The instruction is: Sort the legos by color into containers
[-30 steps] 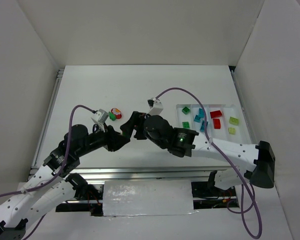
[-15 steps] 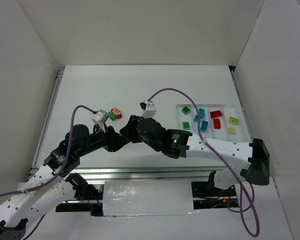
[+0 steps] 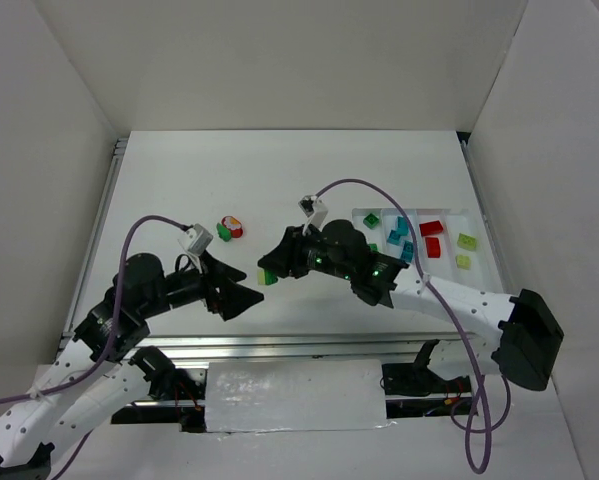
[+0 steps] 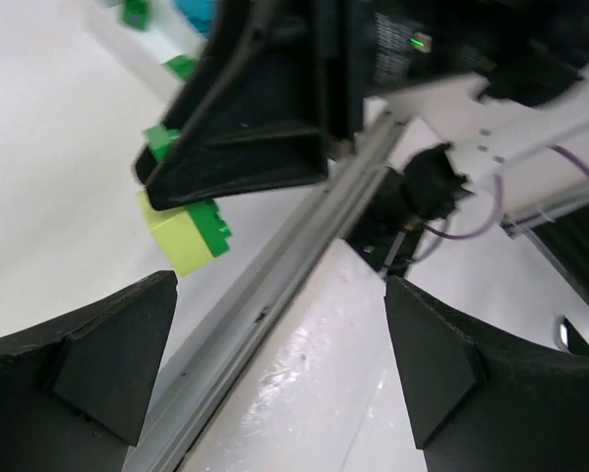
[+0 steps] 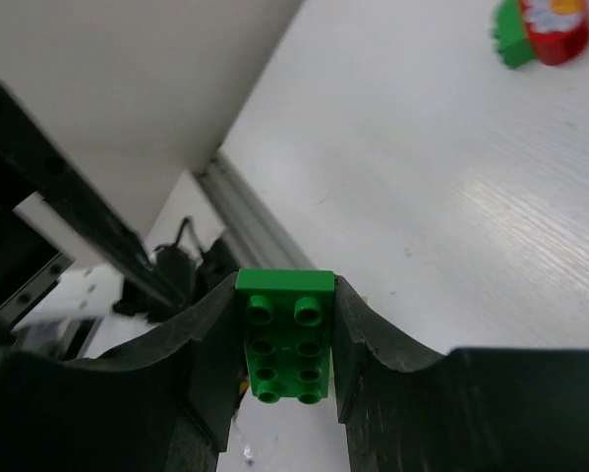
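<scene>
My right gripper [image 3: 269, 271] [image 5: 284, 339] is shut on a green lego [image 5: 284, 334], held above the table's front middle. In the left wrist view a pale yellow-green lego [image 4: 181, 238] clings to the underside of that green brick. My left gripper [image 3: 245, 288] [image 4: 274, 334] stands wide open just left of it, with nothing between its fingers. The white tray of containers [image 3: 484, 250] lies at the right and holds green legos [image 3: 372, 220], teal legos [image 3: 402, 226], red legos [image 3: 431, 228] and yellow-green legos [image 3: 467, 241] in separate compartments.
A small clump of red, green and yellow bricks [image 3: 229, 228] [image 5: 540, 25] lies on the table left of centre. The metal rail of the table's near edge [image 4: 265, 295] runs right under both grippers. White walls enclose the table.
My left gripper has opened just left of the joined bricks. My right gripper has shut on the green brick and carried it slightly right.
</scene>
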Motion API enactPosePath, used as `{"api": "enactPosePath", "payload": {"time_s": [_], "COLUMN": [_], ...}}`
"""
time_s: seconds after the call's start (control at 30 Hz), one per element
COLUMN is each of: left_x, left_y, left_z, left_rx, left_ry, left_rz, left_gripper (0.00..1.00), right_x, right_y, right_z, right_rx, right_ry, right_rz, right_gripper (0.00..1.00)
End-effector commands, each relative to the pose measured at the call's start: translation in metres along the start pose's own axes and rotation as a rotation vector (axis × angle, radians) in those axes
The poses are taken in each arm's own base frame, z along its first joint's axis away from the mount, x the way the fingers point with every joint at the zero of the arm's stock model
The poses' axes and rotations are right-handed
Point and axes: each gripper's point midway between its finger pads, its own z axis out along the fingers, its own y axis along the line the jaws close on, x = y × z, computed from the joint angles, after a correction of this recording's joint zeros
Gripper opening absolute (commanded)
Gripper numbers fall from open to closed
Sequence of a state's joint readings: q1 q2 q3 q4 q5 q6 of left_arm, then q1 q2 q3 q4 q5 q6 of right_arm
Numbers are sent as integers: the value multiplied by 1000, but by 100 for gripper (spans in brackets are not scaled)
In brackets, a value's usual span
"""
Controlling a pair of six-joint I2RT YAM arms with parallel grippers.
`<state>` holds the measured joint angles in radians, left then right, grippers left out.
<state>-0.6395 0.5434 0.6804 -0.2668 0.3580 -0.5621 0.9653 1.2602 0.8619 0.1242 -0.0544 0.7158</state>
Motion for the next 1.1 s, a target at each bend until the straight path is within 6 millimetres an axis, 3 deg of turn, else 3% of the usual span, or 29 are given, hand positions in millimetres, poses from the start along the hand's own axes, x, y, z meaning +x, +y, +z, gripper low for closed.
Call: {"api": "enactPosePath", "payload": {"time_s": [0.0, 0.13, 0.27, 0.47, 0.7, 0.9, 0.97, 1.0, 1.07], "left_x": [-22, -17, -15, -22, -28, -26, -25, -26, -24], "left_y": [-56, -77, -77, -77, -74, -74, -74, -74, -77], "left_z": [-18, -27, -24, -18, -14, -14, -15, -15, -16], "left_rx": [257, 384, 396, 385, 368, 372, 372, 372, 390], "left_ry": [-40, -28, -18, -21, -44, -42, -42, -43, -36], "left_rz": [128, 158, 142, 117, 100, 102, 102, 105, 113], "left_gripper": [99, 99, 99, 96, 85, 54, 41, 27, 13], "right_x": [-23, -18, -20, -10, -14, -19, -20, -21, -21], "right_y": [84, 107, 129, 143, 148, 141, 142, 142, 143], "right_z": [-52, -86, -111, -109, -96, -84, -85, -83, -81], "right_rx": [-497, -691, -840, -902, -855, -774, -764, -749, -737], "right_ry": [3, 24, -4, 16, -42, -94, -116, -135, -133], "right_rz": [-165, -203, -192, -190, -187, -167, -174, -180, -191], "right_gripper": [0, 0, 0, 0, 0, 0, 0, 0, 0]}}
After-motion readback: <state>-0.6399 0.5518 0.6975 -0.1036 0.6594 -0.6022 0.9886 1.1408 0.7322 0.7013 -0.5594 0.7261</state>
